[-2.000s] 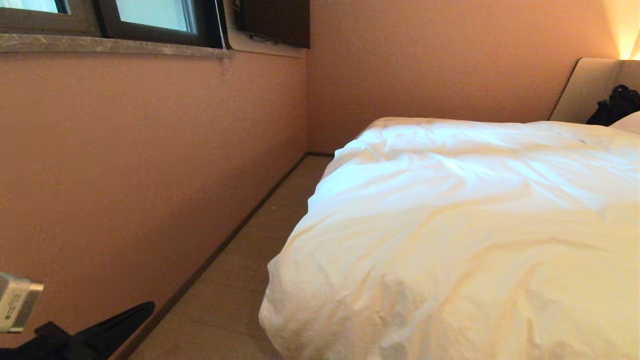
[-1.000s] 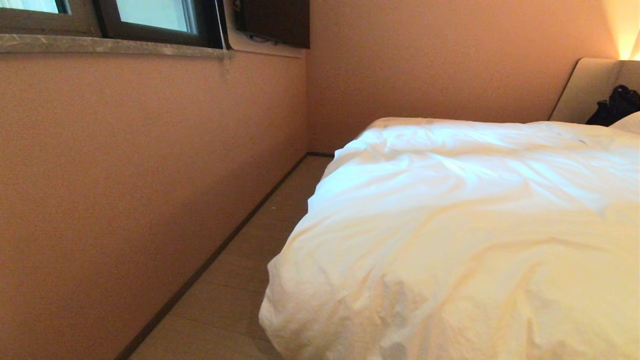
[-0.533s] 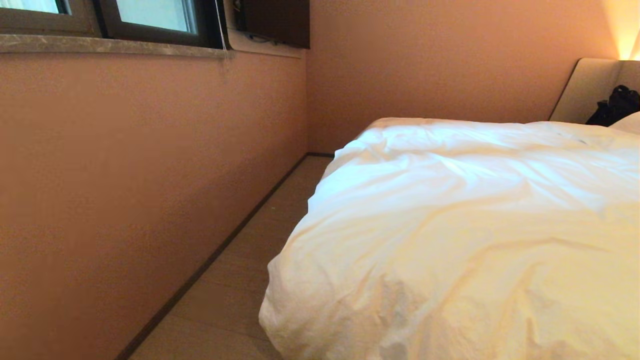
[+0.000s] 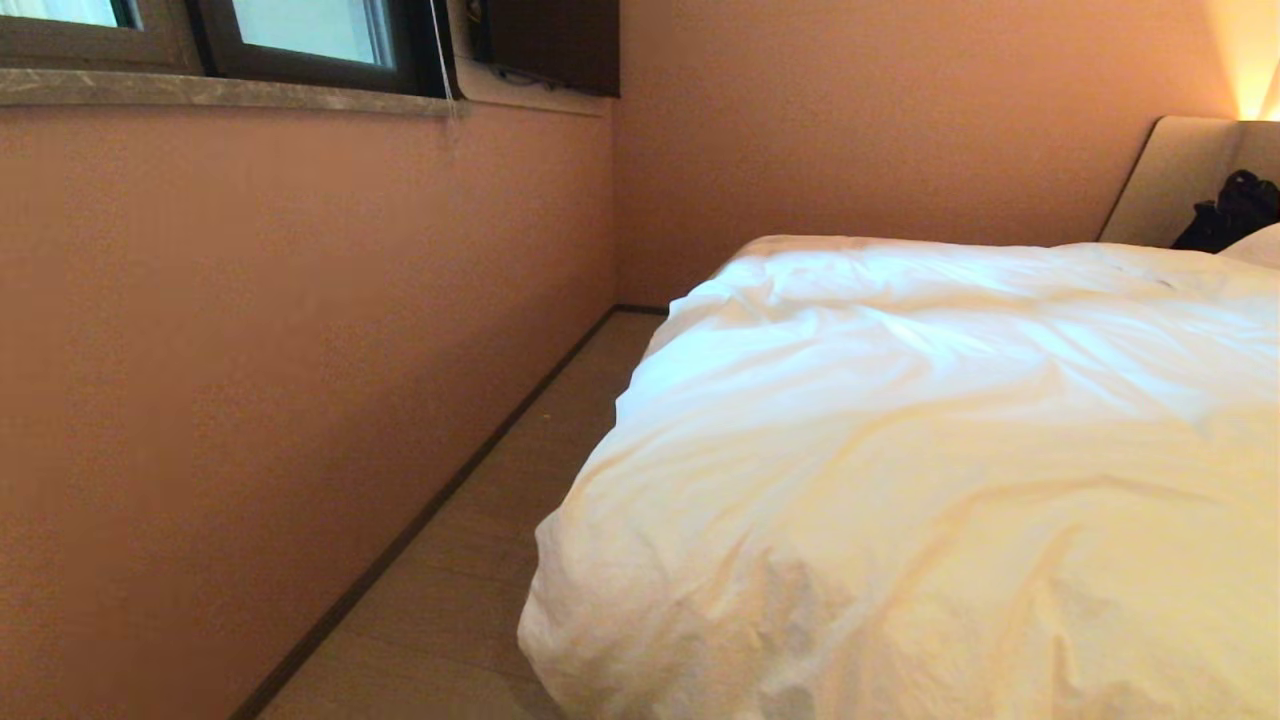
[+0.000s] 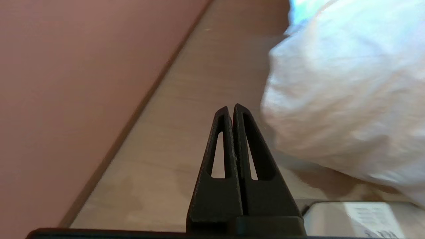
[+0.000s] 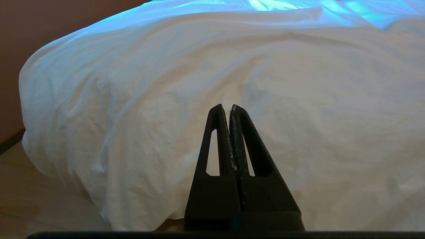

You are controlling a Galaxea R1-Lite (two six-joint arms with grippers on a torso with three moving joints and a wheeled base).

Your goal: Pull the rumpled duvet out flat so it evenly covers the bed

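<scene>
The puffy white duvet (image 4: pixel 930 470) lies spread over the bed, wrinkled, its near corner bulging over the bed's foot down toward the floor. The bed's beige headboard (image 4: pixel 1170 180) shows at the far right. Neither arm appears in the head view. My left gripper (image 5: pixel 231 108) is shut with nothing in it, held over the floor strip, the duvet's corner (image 5: pixel 342 96) just beside it and apart. My right gripper (image 6: pixel 225 107) is shut and empty, pointing at the duvet's hanging front (image 6: pixel 206 83) without touching it.
A pinkish wall (image 4: pixel 300 330) with a window ledge runs along the left, leaving a narrow strip of wooden floor (image 4: pixel 480 570) between it and the bed. A black bag (image 4: pixel 1235 210) and a pillow edge (image 4: pixel 1262 245) sit by the headboard.
Two seconds ago the left arm's dark sleeve and grey wrist box showed at the lower left of the head view; they have dropped out of it. The duvet lies unchanged.
</scene>
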